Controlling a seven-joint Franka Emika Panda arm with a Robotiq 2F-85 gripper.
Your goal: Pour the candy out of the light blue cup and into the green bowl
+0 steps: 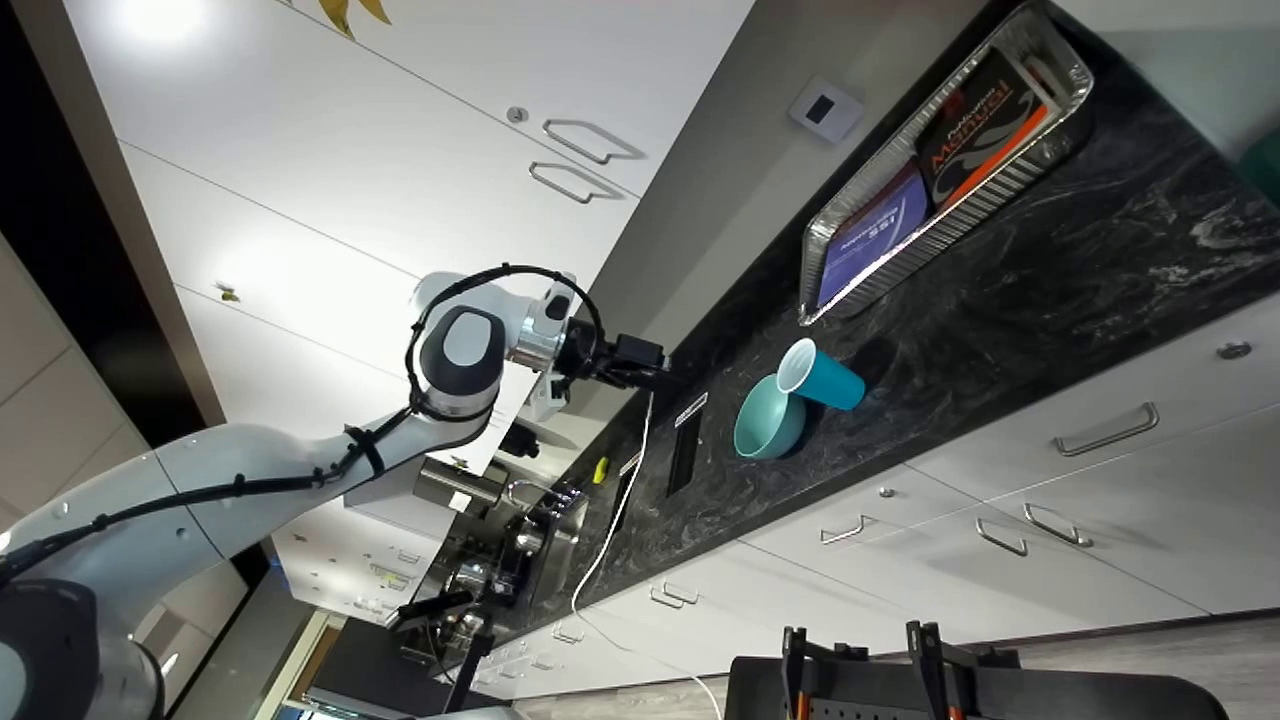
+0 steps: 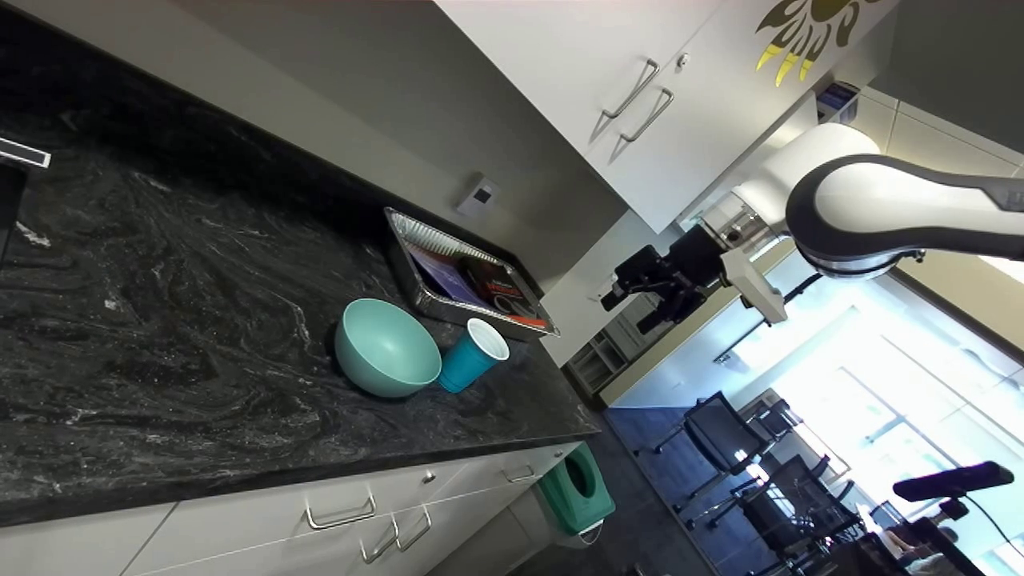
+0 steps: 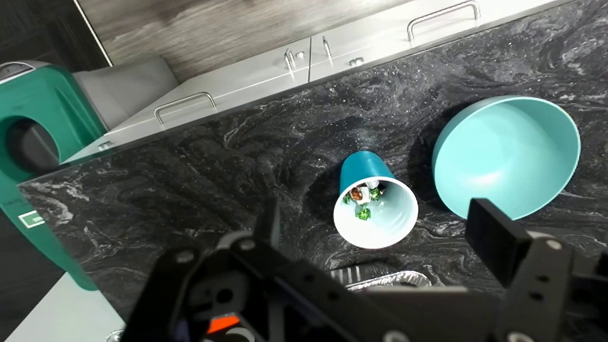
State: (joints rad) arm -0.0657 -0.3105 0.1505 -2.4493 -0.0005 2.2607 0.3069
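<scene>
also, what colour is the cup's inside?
White inside the cup; it shows best in the wrist view.

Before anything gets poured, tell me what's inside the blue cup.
In the wrist view, the blue cup holds some candy: shiny green pieces, a reddish-brown one and whitish ones. Whatever lies beneath them, and the part of the cup they cover, cannot be seen.

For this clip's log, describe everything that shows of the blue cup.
The blue cup stands upright on the dark counter, beside the green bowl with a gap between them. It looks like plain plastic, blue outside, white inside and at the rim, tapering toward its base. Several pieces of candy in shiny wrappers, some green, lie inside it. The gripper is open and does not touch the cup.
</scene>
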